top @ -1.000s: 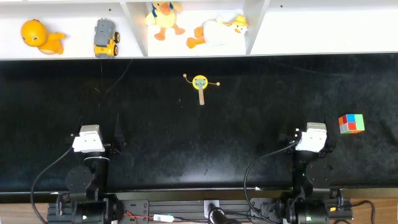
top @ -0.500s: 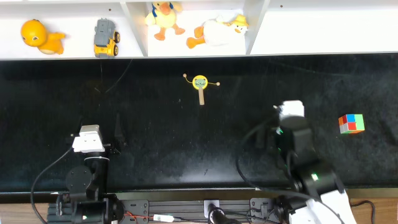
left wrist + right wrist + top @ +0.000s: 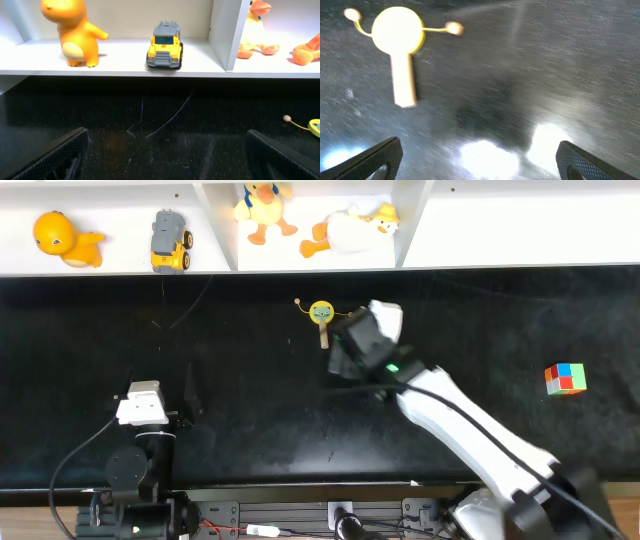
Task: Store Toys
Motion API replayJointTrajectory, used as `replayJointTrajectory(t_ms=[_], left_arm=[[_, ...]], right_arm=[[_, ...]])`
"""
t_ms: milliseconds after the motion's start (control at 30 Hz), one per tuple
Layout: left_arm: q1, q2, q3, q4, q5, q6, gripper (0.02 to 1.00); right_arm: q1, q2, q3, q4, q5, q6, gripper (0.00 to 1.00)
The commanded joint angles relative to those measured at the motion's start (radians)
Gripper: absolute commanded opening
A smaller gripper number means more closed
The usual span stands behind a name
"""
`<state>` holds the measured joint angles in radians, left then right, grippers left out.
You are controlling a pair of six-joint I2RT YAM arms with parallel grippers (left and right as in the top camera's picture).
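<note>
Right end effector (image 3: 480,164) neared rattle (image 3: 397,33).

The black table surface (image 3: 240,380) is matt, finely speckled and faintly scratched, with bright glare patches under light. The rattle drum (image 3: 400,45) has a pale, bare wooden handle. The orange figure (image 3: 75,30) and yellow truck (image 3: 165,45) appear to be smooth, slightly glossy moulded plastic. The yellow duck (image 3: 265,208) and white duck (image 3: 350,232) are soft plush cloth on a smooth white shelf (image 3: 500,240).
</note>
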<state>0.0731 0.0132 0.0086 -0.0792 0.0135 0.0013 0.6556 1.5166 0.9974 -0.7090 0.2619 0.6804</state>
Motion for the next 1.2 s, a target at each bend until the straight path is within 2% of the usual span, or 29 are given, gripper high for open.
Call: replayJointTrajectory(t_ms=[33, 300, 667, 700, 767, 900, 1067, 1200], left_arm=[[-0.003, -0.010, 0.000, -0.005, -0.008, -0.014, 0.998], [-0.003, -0.010, 0.000, -0.005, -0.008, -0.014, 0.998], [-0.003, -0.010, 0.000, -0.005, -0.008, -0.014, 0.996], [-0.003, -0.010, 0.000, -0.005, -0.008, -0.014, 0.998], [-0.003, -0.010, 0.000, -0.005, -0.008, -0.014, 0.998], [-0.003, -0.010, 0.000, -0.005, -0.008, -0.014, 0.998], [-0.003, -0.010, 0.000, -0.005, -0.008, -0.014, 0.998], [-0.003, -0.010, 0.000, -0.005, -0.008, -0.014, 0.998]], right_arm=[[0.048, 0.162, 0.163, 0.005, 0.031, 0.052, 0.996], [0.067, 0.387, 0.348, -0.044, 0.008, 0.053, 0.996], [0.066, 0.486, 0.399, -0.123, -0.003, 0.030, 0.996], [0.066, 0.491, 0.399, -0.130, -0.003, 0.031, 0.941], [0.066, 0.496, 0.399, -0.133, -0.003, 0.030, 0.713], [0.066, 0.499, 0.399, -0.124, 0.002, 0.030, 0.443], [0.064, 0.499, 0.399, -0.106, 0.018, 0.030, 0.358], [0.064, 0.499, 0.399, -0.101, 0.021, 0.030, 0.161]])
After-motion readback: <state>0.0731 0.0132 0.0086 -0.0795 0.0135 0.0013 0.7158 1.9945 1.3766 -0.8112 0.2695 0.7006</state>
